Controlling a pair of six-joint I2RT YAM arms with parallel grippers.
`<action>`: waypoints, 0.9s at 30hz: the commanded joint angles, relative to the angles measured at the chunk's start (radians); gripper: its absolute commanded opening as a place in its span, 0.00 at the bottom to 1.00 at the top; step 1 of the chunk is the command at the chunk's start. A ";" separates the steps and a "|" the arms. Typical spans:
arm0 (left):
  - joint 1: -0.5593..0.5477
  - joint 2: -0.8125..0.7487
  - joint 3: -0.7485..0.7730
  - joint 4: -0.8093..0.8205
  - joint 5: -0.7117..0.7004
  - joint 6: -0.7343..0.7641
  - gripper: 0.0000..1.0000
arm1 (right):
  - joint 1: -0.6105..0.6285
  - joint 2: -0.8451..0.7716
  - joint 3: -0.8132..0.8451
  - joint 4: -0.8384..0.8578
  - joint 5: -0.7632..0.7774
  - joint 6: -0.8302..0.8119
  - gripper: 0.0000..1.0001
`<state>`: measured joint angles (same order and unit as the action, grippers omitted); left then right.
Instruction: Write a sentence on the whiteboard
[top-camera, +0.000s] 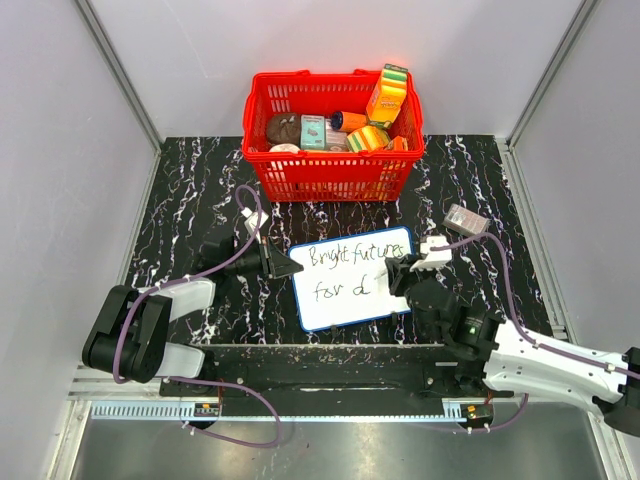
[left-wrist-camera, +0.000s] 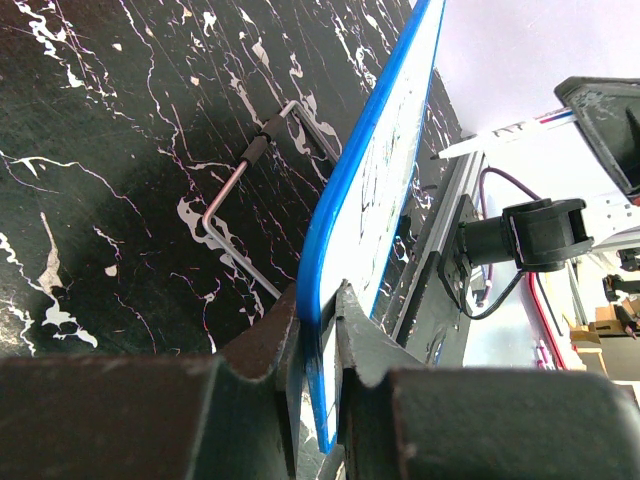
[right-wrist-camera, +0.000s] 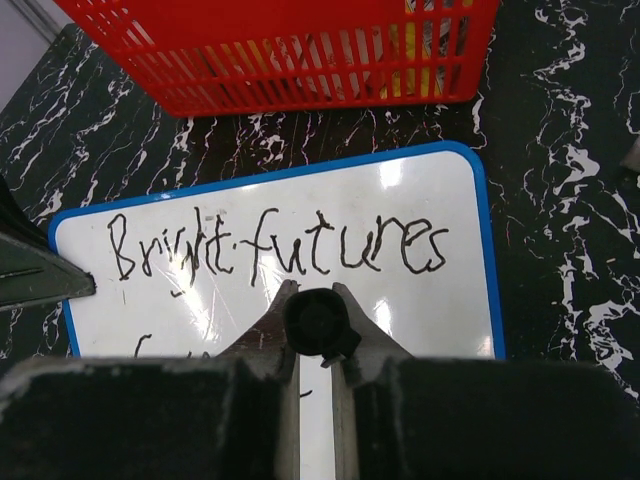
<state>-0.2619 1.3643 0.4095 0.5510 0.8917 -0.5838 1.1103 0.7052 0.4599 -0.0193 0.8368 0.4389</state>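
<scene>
The left arm's fingers (top-camera: 283, 266) are pinched on the blue rim of the whiteboard (top-camera: 340, 312) at its left edge, one finger on each face, steadying it. The board sits on the black marbled bench (top-camera: 190, 190) in front of the red basket (top-camera: 335, 160), between the two arms. A wire prop (left-wrist-camera: 245, 180) shows behind it from the left wrist, so it probably leans up instead of lying flat. On it the sentence (top-camera: 346, 256) reads "Bright futures" across the top, with "for" and what looks like a "d" on a second line (anything after that is hidden by the arm). At the right, the right arm's fingers (top-camera: 402, 272) are pressed tight around a marker (right-wrist-camera: 318, 322), its butt end showing between them in the wrist view and its tip seemingly close to the board's face.

My reading is that the writing is partway through the lower line. The next move calls for more strokes rightward from the "d", with light, even pressure, while the left grip stops the board sliding.
</scene>
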 joint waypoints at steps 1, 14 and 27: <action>0.003 0.030 0.005 -0.034 -0.115 0.111 0.00 | -0.007 0.063 0.091 0.061 0.062 -0.071 0.00; 0.003 0.030 0.005 -0.034 -0.115 0.110 0.00 | -0.041 0.188 0.126 0.108 0.065 -0.088 0.00; 0.003 0.030 0.006 -0.034 -0.114 0.111 0.00 | -0.052 0.165 0.076 0.091 0.031 -0.042 0.00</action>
<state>-0.2619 1.3643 0.4099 0.5510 0.8917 -0.5838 1.0660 0.8913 0.5438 0.0559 0.8539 0.3668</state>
